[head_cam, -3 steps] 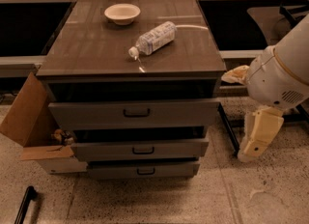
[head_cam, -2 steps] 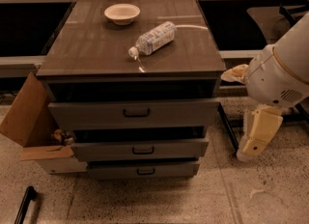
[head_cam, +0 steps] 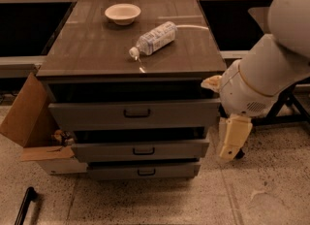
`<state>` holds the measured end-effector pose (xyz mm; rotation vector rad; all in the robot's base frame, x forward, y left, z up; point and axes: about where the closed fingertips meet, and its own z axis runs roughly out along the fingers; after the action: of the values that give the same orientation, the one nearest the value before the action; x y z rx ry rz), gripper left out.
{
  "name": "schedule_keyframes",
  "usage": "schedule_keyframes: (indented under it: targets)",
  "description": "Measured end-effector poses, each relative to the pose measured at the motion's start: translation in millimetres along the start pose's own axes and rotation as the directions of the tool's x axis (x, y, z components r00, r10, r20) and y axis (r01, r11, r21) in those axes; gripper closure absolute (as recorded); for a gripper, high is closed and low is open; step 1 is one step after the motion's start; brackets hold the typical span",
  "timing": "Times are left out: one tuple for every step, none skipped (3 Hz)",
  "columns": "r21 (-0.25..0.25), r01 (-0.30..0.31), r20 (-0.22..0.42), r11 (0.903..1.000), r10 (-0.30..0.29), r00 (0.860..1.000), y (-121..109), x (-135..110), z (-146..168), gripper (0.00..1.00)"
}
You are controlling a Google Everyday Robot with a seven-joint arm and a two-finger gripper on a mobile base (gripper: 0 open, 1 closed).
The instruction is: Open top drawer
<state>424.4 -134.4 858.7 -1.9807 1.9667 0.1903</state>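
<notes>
Your jaws have moved since a second ago. Your jaws hang low beside the bench (head_cam: 87,49); they are open. The top drawer (head_cam: 97,115) sits just left of them, slightly out.

Pincer (head_cam: 231,152) right of the top drawer (head_cam: 135,114) (bottle (head_cam: 154,38) before bowl (head_cam: 122,13) on the cabinet top (head_cam: 92,49))

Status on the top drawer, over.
Gripper hangs right of cabinet, off the handle. Top drawer partly pulled out. Cardboard box at cabinet's left side.
</notes>
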Motion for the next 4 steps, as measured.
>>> schedule_keyframes:
  targets:
    - [0.023,0.018,-0.004,0.9996,-0.018,1.0,-18.1,-1.1,50.0,0.0]
    - [0.023,0.018,-0.004,0.9996,-0.018,1.0,-18.1,-1.1,50.0,0.0]
    - [0.045,0.032,-0.011,0.9985,-0.031,0.999,-23.8,6.0,62.9,0.0]
    - [0.081,0.066,-0.022,0.9945,-0.065,0.998,-35.2,15.2,84.7,0.0]
